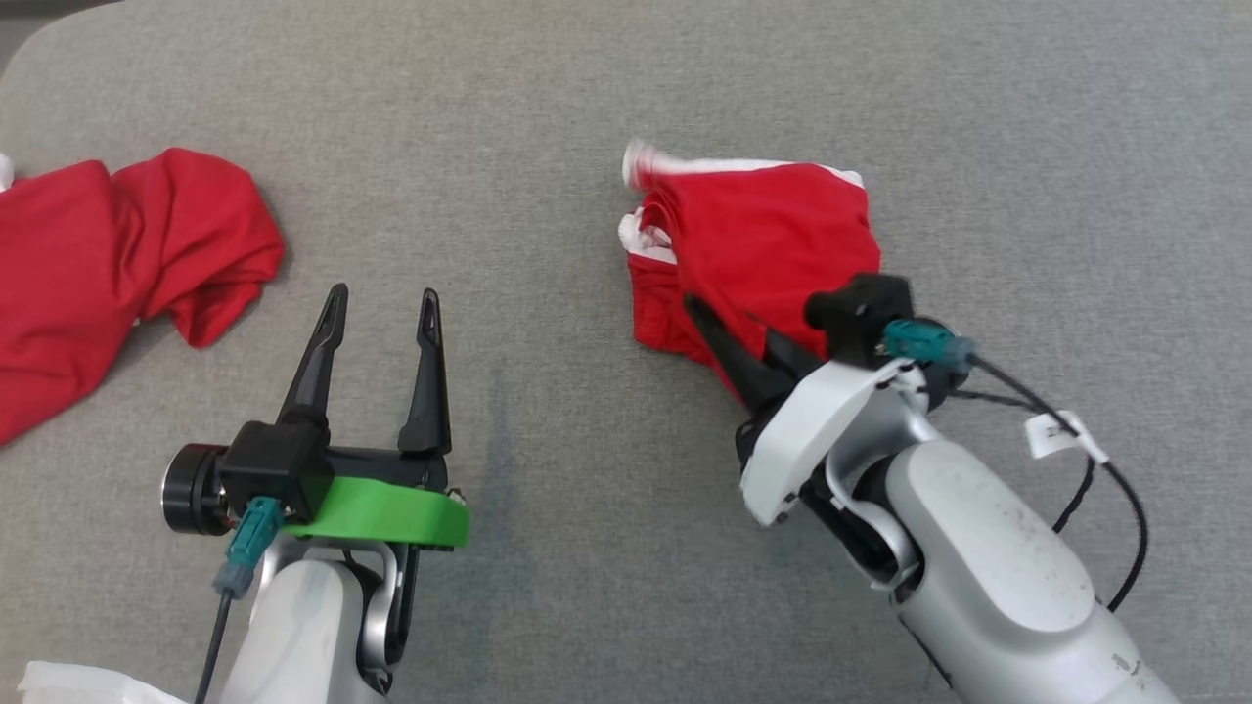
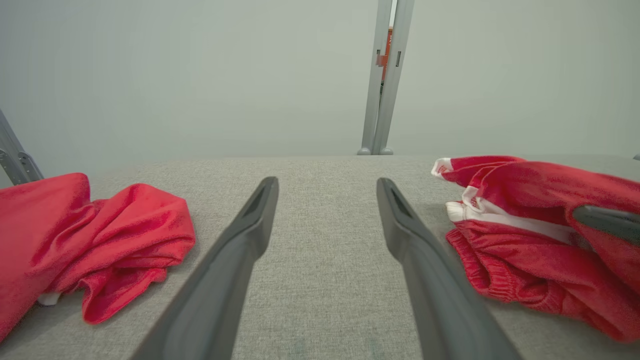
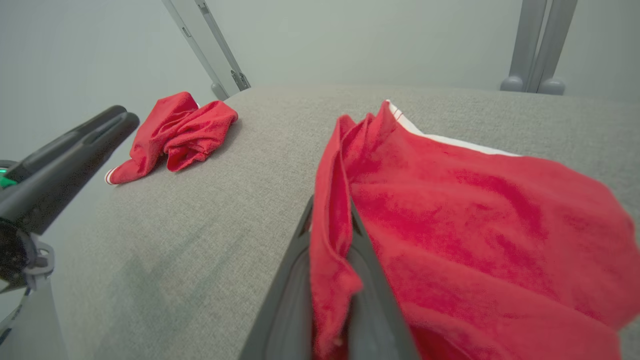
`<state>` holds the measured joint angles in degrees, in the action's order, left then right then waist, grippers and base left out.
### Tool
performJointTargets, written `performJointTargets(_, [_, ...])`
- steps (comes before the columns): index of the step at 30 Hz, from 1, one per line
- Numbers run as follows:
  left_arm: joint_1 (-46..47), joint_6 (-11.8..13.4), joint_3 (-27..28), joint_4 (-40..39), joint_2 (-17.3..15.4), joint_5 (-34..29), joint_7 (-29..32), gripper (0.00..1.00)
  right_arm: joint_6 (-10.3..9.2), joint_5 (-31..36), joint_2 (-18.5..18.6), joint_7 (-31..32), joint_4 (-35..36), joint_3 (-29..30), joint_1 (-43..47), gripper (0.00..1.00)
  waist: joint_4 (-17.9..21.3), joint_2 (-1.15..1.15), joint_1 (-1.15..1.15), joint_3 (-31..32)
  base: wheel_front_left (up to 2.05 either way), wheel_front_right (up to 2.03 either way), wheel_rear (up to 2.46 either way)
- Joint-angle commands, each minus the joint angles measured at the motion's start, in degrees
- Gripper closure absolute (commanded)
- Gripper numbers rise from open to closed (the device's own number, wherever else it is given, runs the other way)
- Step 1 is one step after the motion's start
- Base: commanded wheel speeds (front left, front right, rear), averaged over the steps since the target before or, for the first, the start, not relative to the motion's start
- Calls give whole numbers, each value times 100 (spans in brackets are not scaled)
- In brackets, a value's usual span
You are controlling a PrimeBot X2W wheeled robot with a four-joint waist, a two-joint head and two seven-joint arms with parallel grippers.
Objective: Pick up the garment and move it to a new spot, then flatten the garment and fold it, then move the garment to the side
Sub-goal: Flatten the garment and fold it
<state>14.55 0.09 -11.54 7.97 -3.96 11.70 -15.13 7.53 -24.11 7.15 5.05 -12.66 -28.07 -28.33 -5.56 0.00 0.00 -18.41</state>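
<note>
the left tool (image 2: 326,184) has its two dark fingers spread wide, pointing across the grey cloth-covered table (image 2: 325,280), with bare table showing between them. to the right of the fingers lies the garment (image 2: 530,270), red with white stripes and a gathered waistband, bunched in folds. the right tool (image 2: 607,223) shows as one dark finger against the garment's upper fold at the view's right edge. well apart on the left sits a second red cloth (image 2: 100,235), crumpled. behind the table stand a pale wall (image 2: 200,75) and a grey metal post (image 2: 385,75).
</note>
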Motion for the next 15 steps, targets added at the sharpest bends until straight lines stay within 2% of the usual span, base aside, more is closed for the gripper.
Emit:
performJointTargets(1, [73,32,-11,0,26,70,-1,0,-7,-47,8,0,-151,-86,-6,100,-111,0,0,-60,0,0,0])
performJointTargets(7, [49,47,-21,4,54,94,-1,0,-7,-196,-6,-193,-669,-459,-18,100,-179,0,0,-99,0,0,0])
performJointTargets(8, [41,46,-13,13,59,94,-1,0,-7,-222,7,-247,-705,-504,-11,96,-174,0,0,-94,0,0,0])
performJointTargets(9, [30,49,-6,21,64,99,-1,0,-7,-217,27,-331,-709,-556,-17,33,-167,0,0,-87,0,0,0])
performJointTargets(10, [21,52,-1,28,66,99,-1,0,-7,-224,49,-421,-687,-598,-18,0,-160,0,0,-79,0,0,0])
performJointTargets(15, [-59,61,41,75,71,67,-1,0,-7,-93,260,-1131,-215,-687,34,0,-94,0,0,15,0,0,0])
